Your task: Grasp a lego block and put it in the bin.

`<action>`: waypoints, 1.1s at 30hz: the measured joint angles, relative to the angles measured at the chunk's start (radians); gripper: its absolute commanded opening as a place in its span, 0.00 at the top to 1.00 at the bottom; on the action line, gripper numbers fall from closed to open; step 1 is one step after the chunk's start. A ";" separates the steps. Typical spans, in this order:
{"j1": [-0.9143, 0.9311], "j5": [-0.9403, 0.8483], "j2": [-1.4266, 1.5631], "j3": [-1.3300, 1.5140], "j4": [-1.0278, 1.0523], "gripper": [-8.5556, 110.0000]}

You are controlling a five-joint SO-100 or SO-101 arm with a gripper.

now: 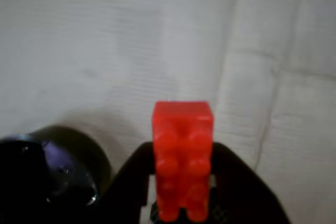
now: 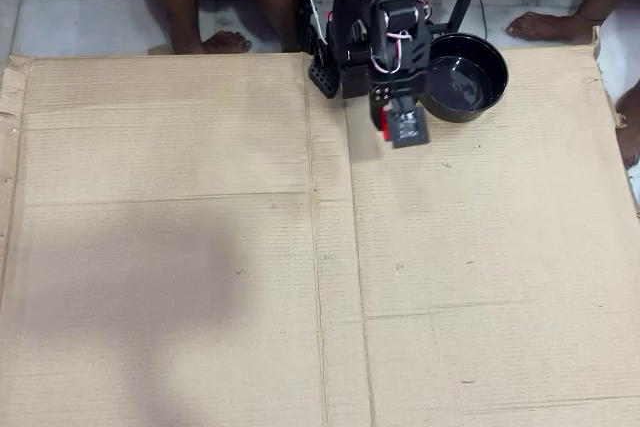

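A bright red lego block (image 1: 182, 129) stands upright between two black fingers (image 1: 131, 177) in the wrist view, with my gripper (image 1: 182, 163) shut on it above the cardboard. The overhead view shows only a sliver of that lego block (image 2: 382, 126), at the left side of the gripper (image 2: 392, 128), which hangs just left of and slightly in front of the bin (image 2: 488, 97). That bin is a glossy black bowl at the far right of the cardboard. Part of the bin (image 1: 37, 182) fills the lower left corner of the wrist view.
A large creased cardboard sheet (image 2: 200, 247) covers the work area, with folds running across it. The arm's base (image 2: 350, 7) stands at the far edge beside the bowl. Bare feet (image 2: 225, 42) of people rest on the tiled floor beyond that edge.
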 measured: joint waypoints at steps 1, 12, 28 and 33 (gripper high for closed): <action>-0.046 0.003 0.028 0.015 0.006 0.93; -0.512 0.006 0.301 0.287 -0.038 0.93; -1.012 0.009 0.494 0.759 -0.847 0.92; -1.028 0.003 0.522 0.810 -0.959 0.82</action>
